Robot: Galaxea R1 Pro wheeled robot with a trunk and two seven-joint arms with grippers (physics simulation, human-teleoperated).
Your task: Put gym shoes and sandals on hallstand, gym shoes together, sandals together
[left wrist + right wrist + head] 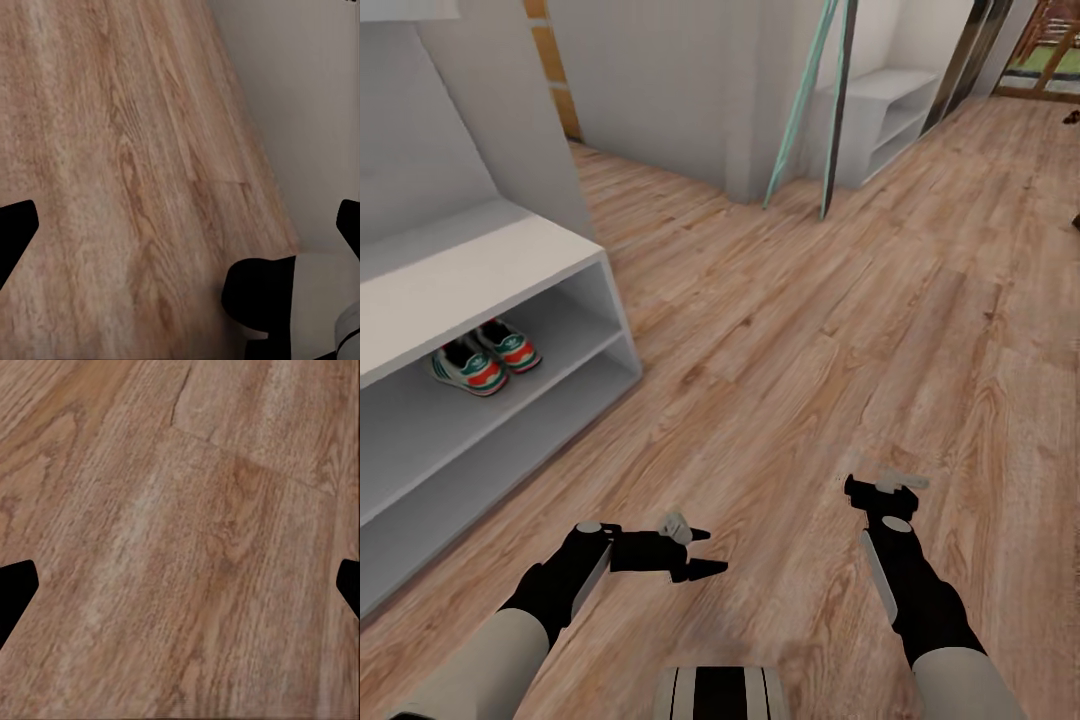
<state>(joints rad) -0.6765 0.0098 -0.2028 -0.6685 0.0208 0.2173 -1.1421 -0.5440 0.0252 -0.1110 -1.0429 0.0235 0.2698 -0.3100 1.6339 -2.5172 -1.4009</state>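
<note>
2 gym shoes (485,358) sit side by side, touching, on the upper open shelf tier of the hallstand (480,270), heels with red-orange patches facing outward toward the corridor, well back from the shelf's front edge. The hallstand stands at the left of the head view, its outer corner post ending near the middle of that side, with 1 more tier below the shoes. Beyond that corner the corridor floor (810,330) runs wide and bare toward a second low white shelf unit (880,120) and 2 leaning poles (830,110) by the far wall (a doorway opens at the far right). Both arms hang low over the planks. The left hand (700,552) points toward the right arm, its 2 fingers spread apart and holding nothing; in the left wrist view the dark fingertips (16,229) stand at opposite edges with floor between. The right hand (880,487) is likewise spread and empty, its fingertips (16,589) wide apart above bare wood grain. No writing can be read on the shoes.
</note>
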